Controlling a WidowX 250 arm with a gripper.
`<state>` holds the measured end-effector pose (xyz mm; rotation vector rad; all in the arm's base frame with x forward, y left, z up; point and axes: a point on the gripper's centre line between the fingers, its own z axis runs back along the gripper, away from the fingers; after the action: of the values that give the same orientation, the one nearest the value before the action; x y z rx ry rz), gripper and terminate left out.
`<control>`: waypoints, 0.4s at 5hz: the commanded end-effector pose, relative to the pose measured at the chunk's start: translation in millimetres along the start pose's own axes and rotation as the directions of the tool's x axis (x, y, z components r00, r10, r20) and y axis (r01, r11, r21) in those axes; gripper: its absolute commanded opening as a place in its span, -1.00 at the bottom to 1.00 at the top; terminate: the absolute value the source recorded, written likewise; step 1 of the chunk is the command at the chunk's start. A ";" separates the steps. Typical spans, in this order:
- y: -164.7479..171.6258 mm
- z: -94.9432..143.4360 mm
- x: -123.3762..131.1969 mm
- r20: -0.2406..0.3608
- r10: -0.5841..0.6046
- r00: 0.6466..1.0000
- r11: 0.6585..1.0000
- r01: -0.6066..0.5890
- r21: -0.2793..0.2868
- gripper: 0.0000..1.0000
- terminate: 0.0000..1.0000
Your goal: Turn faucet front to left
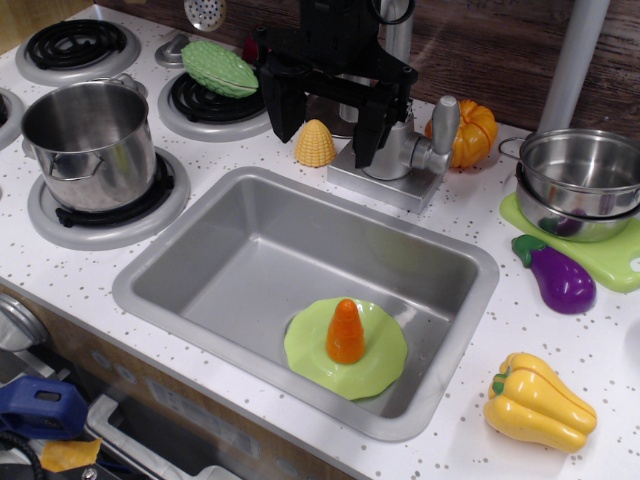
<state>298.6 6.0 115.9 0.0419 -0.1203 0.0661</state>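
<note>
The silver-grey faucet [398, 152] stands on its rectangular base plate [385, 187] behind the sink, with its rounded lever handle [442, 122] sticking up to the right. My black gripper [327, 132] hangs over the faucet's left side and hides most of the curved spout. Only a grey piece of the spout shows above the gripper [399, 40]. The fingers are spread wide, the left fingertip [285, 120] near the corn and the right fingertip [368, 142] against the faucet body. I cannot tell whether they touch the spout.
The grey sink [200, 255] holds a green plate [375, 365] with an orange carrot [345, 332]. Yellow corn [315, 143] and an orange pumpkin [476, 130] flank the faucet. A pot [85, 140], stacked bowls [580, 180], an eggplant [558, 277], a yellow pepper [538, 402] and a grey pole [574, 55] stand around.
</note>
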 end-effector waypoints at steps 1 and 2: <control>0.0 0.0 0.0 0.000 0.000 1.000 1.000 0.000 0.000 1.00 -1.00; -4.4 4.7 4.6 0.025 -0.051 0.998 0.999 0.051 0.016 1.00 -1.00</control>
<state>300.5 1.5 110.9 0.0830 -0.1118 0.0149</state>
